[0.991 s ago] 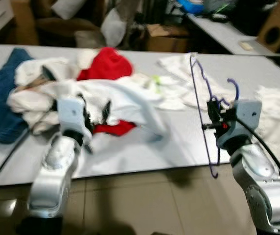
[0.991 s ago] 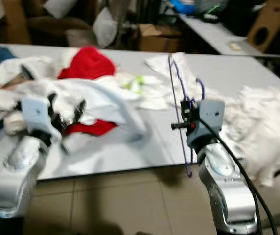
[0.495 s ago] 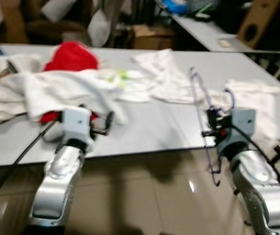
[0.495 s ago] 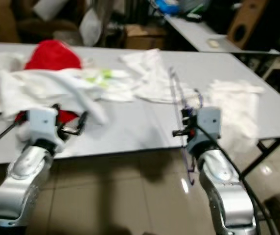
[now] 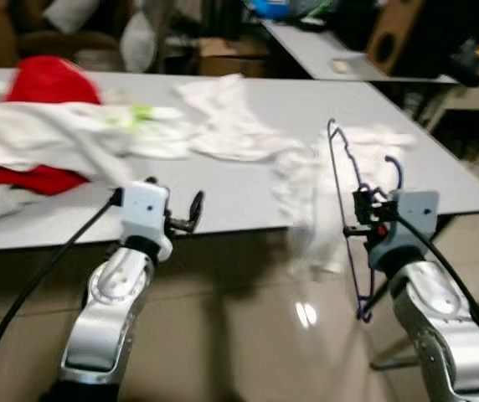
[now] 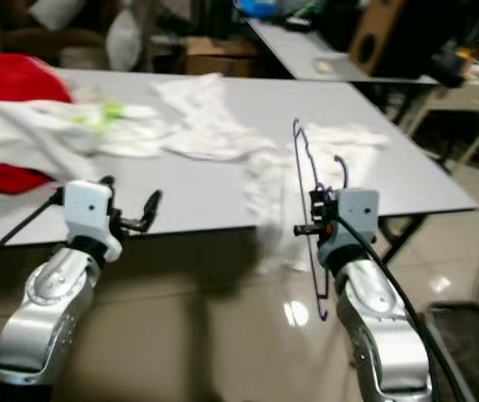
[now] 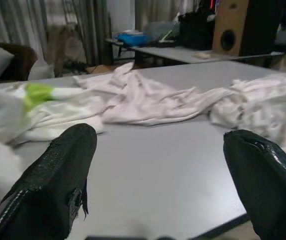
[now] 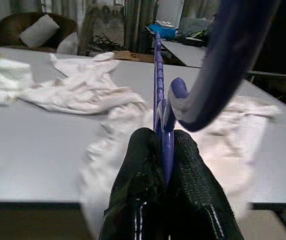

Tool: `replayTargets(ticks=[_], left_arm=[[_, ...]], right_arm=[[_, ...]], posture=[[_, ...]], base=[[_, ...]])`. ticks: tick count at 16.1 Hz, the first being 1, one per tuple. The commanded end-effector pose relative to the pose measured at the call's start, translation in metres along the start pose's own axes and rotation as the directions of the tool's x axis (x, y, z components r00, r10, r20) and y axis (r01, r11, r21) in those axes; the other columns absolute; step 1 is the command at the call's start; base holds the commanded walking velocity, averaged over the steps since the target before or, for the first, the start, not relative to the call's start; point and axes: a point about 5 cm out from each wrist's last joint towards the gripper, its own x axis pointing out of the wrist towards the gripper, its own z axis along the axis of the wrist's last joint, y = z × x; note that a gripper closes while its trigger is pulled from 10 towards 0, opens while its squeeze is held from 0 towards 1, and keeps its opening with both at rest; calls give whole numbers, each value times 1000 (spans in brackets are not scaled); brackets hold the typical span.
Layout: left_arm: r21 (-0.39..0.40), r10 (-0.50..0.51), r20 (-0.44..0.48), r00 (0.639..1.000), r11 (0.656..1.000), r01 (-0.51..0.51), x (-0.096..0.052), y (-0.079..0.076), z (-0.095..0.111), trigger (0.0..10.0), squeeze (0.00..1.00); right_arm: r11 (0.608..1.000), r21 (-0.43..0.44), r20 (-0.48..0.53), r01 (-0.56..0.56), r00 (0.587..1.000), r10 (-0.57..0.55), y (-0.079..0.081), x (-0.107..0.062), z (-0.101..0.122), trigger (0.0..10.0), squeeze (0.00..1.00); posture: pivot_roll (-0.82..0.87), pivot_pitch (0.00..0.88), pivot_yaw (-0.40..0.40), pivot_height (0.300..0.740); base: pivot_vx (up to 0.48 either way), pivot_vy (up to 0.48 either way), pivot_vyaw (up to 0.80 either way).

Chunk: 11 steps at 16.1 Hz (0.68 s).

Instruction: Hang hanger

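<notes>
on the left, a red garment and white clothes lie on the grey surface. the left gripper hovers at its edge, fingers apart. right gripper holds the purple hanger upright, fingers clamped on it, beside a white cloth.

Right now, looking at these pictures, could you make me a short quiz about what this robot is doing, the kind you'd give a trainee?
1. True or false: the left gripper holds the hanger.
2. What colour is the hanger?
3. The white cloth nearest the right gripper lies: A) flat in the table's middle, B) draped over its edge, C) on the floor.

Key: 1 false, the right gripper holds it; 2 purple; 3 B.
</notes>
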Motion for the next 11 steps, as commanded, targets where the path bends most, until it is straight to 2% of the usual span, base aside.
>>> replayTargets(ticks=[1, 2, 3, 4, 5, 6, 7, 9, 10, 11], left_arm=[[13, 8, -14, 1000, 1000, -8, -3, 2, -2, 10000, 976], [-26, 15, -36, 999, 1000, -16, -3, 1, -6, 10000, 886], [-32, 15, -43, 999, 999, -17, -2, 0, -8, 10000, 753], [-21, 5, -21, 1000, 1000, -5, 0, 0, -6, 10000, 663], [-26, -4, -17, 1000, 1000, 3, 3, 0, -6, 10000, 439], [-29, -6, -18, 1000, 1000, 6, 4, 0, -7, 10000, 439], [-31, -10, -20, 1000, 999, 9, 5, 1, -7, 10000, 318], [-42, -24, -37, 999, 999, 22, 1, 2, -10, 10000, 169], [-42, -24, -38, 999, 999, 23, 1, 2, -10, 10000, 169], [-39, -35, -39, 999, 999, 34, 3, 3, -13, 10000, 125]], right_arm=[[1000, -24, 0, -12, 1000, 12, 2, -1, -1, 10000, 0], [1000, -19, -3, 4, 1000, -4, 1, -1, -2, 10000, 0], [1000, -12, 1, 6, 1000, -6, 1, 1, -1, 10000, 0], [1000, -5, -1, 5, 1000, -5, 1, 2, -1, 10000, 0], [1000, -3, -15, 17, 1000, -17, 0, 2, -2, 10000, 0], [1000, -2, -18, 21, 1000, -21, 0, 2, -2, 10000, 0], [1000, 4, -20, 19, 1000, -19, 0, 1, -2, 10000, 0], [1000, 17, -46, 19, 999, -19, 4, -8, -10, 10000, 0], [1000, 20, -48, 22, 999, -21, 4, -9, -11, 10000, 0], [999, 35, -47, 24, 999, -23, 6, -10, -11, 10000, 0]], posture=[[-108, 0, -101, 740], [-111, 0, -96, 740], [-119, 0, -84, 740], [-124, 0, -78, 740], [-140, 0, -69, 740], [-140, 0, -69, 740], [-131, 0, -69, 740], [-143, 0, -59, 740], [-143, 0, -59, 740], [-158, 0, -43, 740]], base=[[0, -450, 0], [0, 0, 0], [0, 0, 0], [0, 0, 0], [0, 0, -800], [0, 0, -800], [0, 0, -800], [0, 480, -800], [0, 480, -800], [0, 480, 0]])
